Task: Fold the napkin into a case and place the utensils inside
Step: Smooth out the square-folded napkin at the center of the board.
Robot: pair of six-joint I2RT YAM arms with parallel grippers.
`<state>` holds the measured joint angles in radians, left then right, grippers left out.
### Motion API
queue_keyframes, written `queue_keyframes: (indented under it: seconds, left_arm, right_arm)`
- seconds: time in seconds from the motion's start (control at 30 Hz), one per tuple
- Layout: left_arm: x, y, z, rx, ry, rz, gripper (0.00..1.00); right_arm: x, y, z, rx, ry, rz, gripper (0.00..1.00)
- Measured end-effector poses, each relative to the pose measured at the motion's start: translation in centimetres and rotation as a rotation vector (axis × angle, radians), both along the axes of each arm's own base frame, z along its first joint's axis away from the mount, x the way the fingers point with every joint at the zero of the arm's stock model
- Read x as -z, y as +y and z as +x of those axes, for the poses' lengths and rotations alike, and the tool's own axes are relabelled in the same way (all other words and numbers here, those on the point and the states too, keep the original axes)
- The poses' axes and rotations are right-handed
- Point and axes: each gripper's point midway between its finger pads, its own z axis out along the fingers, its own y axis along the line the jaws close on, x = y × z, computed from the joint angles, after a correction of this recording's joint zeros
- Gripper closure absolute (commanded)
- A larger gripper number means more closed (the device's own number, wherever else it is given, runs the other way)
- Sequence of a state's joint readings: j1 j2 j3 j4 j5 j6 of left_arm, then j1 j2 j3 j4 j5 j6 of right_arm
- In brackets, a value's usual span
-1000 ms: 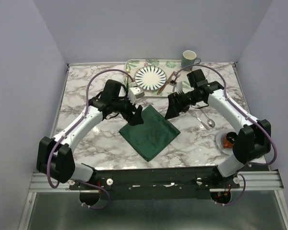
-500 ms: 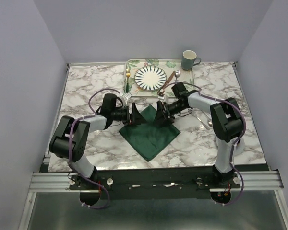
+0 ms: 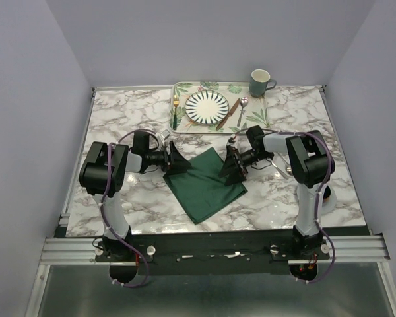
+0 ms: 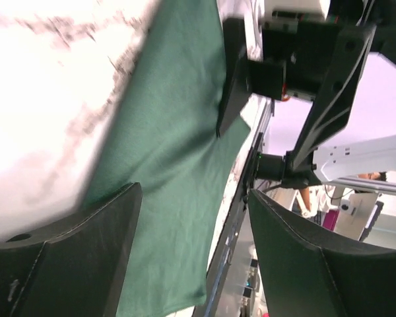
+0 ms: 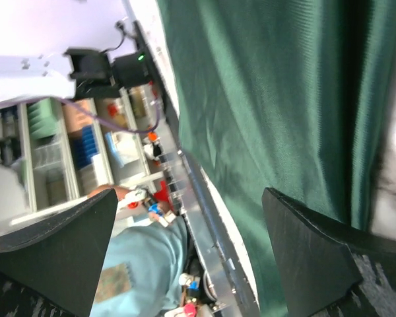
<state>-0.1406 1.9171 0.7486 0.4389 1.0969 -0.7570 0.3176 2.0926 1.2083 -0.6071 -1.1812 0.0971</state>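
At the marble table (image 3: 119, 119) we find the green napkin (image 3: 201, 188) spread between left gripper (image 3: 178, 162) and right gripper (image 3: 230, 168), both released, jaws wide; fork (image 3: 175, 105), knife (image 3: 232, 113) and spoon (image 3: 241, 107) lie on the tray (image 3: 264, 117).

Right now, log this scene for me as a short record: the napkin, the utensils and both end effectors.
napkin: lying flat on the marble table, one corner pointing at the tray, still a broad square
fork: on the tray, left of the plate
knife, spoon: on the tray, right of the plate
mug: behind the tray's far right corner
left end effector: open, low at the napkin's left side
right end effector: open, low at the napkin's right side
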Motion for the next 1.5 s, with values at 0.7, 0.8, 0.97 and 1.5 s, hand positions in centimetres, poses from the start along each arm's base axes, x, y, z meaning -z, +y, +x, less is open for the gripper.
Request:
queue_keyframes:
  seconds: [0.7, 0.8, 0.97, 1.5]
  left_arm:
    - [-4.6, -0.1, -3.1, 0.158, -0.141, 0.035, 0.2]
    - [-2.4, -0.1, -3.2, 0.147, -0.063, 0.046, 0.2]
    - [0.0, 0.2, -3.0, 0.13, 0.015, 0.055, 0.22]
    - [-2.5, 0.7, -3.4, 0.214, -0.172, 0.123, 0.48]
  right_arm:
    - [-3.5, -0.9, -3.0, -0.005, -0.014, 0.025, 0.0]
    - [-1.7, -1.3, -4.1, -0.008, 0.066, -0.006, 0.01]
    - [-0.7, -2.0, -4.4, 0.0, 0.108, -0.014, 0.02]
    - [-1.7, -4.5, -4.2, -0.003, 0.016, -0.098, 0.38]
